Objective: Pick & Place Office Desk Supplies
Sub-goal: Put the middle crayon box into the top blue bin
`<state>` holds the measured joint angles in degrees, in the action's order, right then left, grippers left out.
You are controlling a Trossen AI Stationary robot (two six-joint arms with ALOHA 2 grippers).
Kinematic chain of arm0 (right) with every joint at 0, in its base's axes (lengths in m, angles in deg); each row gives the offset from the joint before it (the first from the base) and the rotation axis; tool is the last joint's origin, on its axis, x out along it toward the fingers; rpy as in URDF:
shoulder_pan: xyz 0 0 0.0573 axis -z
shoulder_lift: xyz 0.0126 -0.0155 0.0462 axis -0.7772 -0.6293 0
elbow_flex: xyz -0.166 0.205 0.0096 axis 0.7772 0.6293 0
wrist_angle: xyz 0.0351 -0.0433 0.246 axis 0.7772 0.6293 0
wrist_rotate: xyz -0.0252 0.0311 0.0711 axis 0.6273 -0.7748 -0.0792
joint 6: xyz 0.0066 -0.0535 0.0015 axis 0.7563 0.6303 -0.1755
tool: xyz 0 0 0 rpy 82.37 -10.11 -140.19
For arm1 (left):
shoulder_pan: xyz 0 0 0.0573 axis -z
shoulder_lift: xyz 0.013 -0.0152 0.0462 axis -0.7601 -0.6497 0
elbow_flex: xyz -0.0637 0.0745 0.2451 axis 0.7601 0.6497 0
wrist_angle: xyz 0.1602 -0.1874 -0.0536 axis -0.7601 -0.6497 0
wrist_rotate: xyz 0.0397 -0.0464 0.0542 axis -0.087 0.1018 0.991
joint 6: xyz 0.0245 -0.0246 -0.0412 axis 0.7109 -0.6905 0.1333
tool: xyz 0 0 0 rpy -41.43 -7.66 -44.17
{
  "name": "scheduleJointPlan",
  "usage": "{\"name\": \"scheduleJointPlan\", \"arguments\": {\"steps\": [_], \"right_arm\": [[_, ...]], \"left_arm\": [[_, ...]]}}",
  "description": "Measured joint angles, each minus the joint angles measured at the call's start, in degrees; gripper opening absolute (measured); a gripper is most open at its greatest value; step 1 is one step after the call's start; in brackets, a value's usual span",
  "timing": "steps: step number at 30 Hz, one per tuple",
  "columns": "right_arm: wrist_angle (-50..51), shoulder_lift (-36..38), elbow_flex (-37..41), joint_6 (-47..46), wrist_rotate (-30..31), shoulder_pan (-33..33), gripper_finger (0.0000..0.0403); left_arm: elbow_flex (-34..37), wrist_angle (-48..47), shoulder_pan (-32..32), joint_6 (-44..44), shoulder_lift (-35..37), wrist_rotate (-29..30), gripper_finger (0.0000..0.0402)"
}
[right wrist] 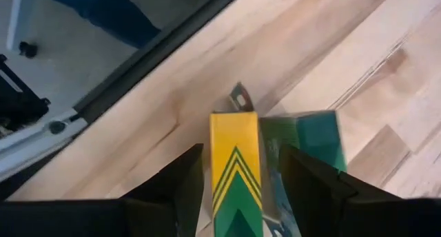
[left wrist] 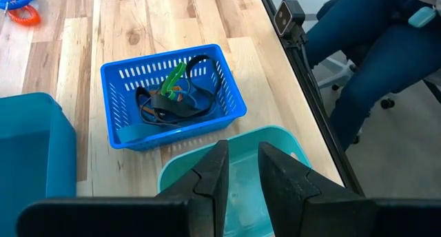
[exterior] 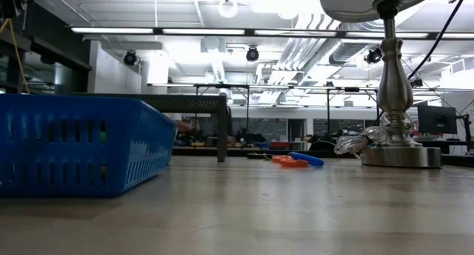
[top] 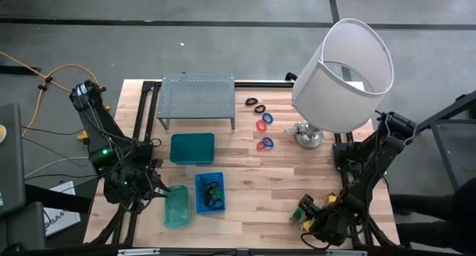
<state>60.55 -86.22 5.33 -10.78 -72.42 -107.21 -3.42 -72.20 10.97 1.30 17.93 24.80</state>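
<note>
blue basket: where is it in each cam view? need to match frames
High view: blue basket at lower centre, right of the teal tray.
Low view: fills the left side, near the camera.
Left wrist view: centre, black loops and a green item inside.
Right wrist view: not in it.
Shared landmark: red and blue rings.
</note>
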Motion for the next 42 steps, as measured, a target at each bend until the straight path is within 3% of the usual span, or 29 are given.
{"name": "scheduleJointPlan", "arguments": {"steps": [9,35,42], "right_arm": [[1.46,-4.33,0.02,-2.41,-1.8,0.07,0.0174],[1.47,-4.45,4.07,-7.61,-1.47,0.11,0.0173],[1.57,-4.45,4.07,-8.48,-1.63,0.11,0.012]], "left_arm": [[0.0,0.0,0.0,0.01,0.0,0.0,0.0074],[0.0,0.0,0.0,0.0,0.01,0.0,0.0074],[0.0,0.02,0.02,0.01,0.0,0.0,0.0074]]}}
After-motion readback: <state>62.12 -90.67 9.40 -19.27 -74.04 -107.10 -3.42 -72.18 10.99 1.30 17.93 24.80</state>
